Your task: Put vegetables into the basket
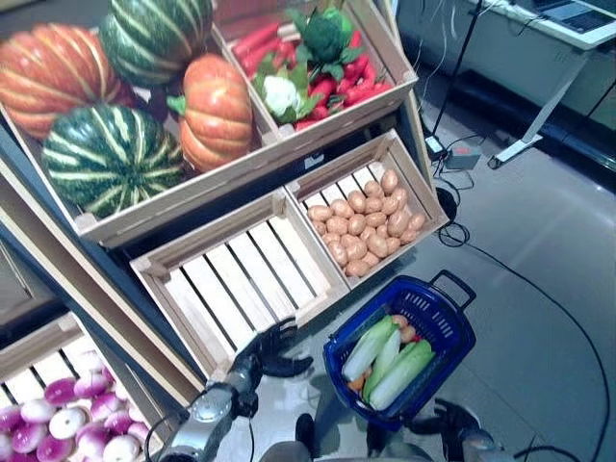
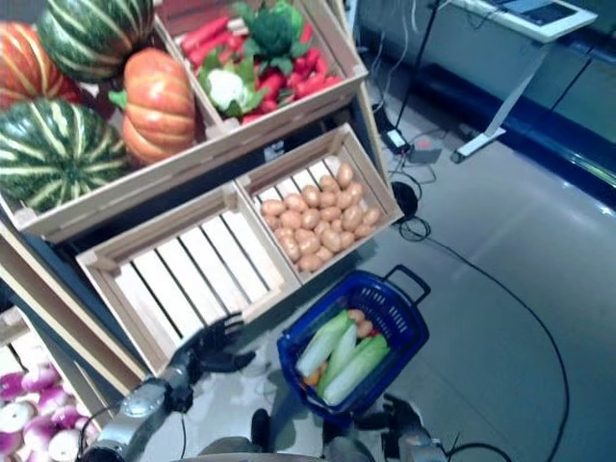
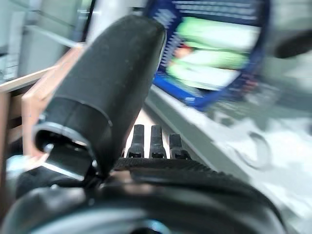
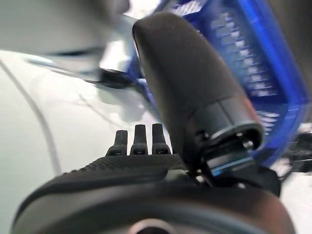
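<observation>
Both hands empty beside a part-filled basket, produce still on the shelves.

The blue plastic shopping basket (image 1: 430, 327) sits on the grey floor at lower right of the left eye view, already holding pale green leafy vegetables (image 1: 390, 358) and something small and orange-red. The dark left hand (image 1: 268, 351) hovers at lower centre with fingers spread and relaxed, gripping nothing, just before the empty slatted wooden crate (image 1: 241, 274). The dark right hand (image 1: 450, 420) shows at the bottom edge below the basket; its wrist view shows straight fingers holding nothing. The crate of brown potatoes (image 1: 366, 226) lies above the basket: I judge a loose grip could drop a round potato, which would roll away. The right hand, close by, might nudge the basket.
</observation>
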Available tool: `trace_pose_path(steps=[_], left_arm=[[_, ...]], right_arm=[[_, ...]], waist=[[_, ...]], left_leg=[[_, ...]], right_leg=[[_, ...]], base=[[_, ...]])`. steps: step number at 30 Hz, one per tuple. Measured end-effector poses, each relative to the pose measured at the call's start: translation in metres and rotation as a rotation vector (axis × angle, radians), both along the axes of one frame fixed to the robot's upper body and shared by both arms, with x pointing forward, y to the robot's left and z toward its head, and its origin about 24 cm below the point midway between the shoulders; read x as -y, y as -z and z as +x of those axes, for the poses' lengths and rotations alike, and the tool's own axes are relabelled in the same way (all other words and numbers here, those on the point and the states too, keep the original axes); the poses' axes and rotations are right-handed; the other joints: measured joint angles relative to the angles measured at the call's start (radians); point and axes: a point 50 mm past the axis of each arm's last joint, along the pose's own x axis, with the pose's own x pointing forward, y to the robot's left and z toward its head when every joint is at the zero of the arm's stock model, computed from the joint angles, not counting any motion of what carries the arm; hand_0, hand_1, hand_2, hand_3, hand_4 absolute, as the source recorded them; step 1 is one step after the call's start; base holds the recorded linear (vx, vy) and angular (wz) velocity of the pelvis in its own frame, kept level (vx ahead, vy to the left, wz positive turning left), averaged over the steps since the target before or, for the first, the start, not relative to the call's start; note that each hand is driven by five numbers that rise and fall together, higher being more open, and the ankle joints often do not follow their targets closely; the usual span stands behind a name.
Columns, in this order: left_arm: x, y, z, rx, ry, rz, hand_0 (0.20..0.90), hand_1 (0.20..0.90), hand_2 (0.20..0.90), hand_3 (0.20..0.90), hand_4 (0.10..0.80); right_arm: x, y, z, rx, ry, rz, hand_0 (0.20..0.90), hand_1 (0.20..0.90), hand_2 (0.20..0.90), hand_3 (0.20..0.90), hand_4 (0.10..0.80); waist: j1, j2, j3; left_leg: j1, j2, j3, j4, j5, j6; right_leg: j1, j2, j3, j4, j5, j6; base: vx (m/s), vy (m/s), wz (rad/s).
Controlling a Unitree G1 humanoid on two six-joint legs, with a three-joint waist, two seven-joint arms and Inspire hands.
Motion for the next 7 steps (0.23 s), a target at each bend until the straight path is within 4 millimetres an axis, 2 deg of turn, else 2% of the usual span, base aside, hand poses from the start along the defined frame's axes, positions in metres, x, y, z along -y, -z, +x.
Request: trace_pose_path(steps=[3,7], left_arm=[[-0.007,0.017,-0.017,-0.112,-0.009,0.065,0.900,0.900,0.900,0.900,0.800],[-0.006,0.038,-0.043,-0.254,0.001,0.125,0.900,0.900,0.900,0.900,0.800]], right_arm=[[0.001,0.002,-0.003,-0.017,0.015,0.013,0.900,0.900,0.900,0.900,0.800],[0.000,0.004,-0.012,-0.039,0.011,0.026,0.900,0.900,0.900,0.900,0.800]], waist=[[-0.016,0.002,-0.021],[-0.016,0.003,-0.074]], left_leg=[[0.016,0.004,0.015,0.000,-0.002,-0.001],[0.026,0.004,0.016,0.000,-0.012,-0.004]], right_leg=[[0.010,-0.002,-0.003,0.000,0.000,-0.003],[0.019,-0.002,-0.003,0.000,-0.002,-0.006]], base=[[0.048,0.014,-0.16],[0.035,0.006,-0.02]])
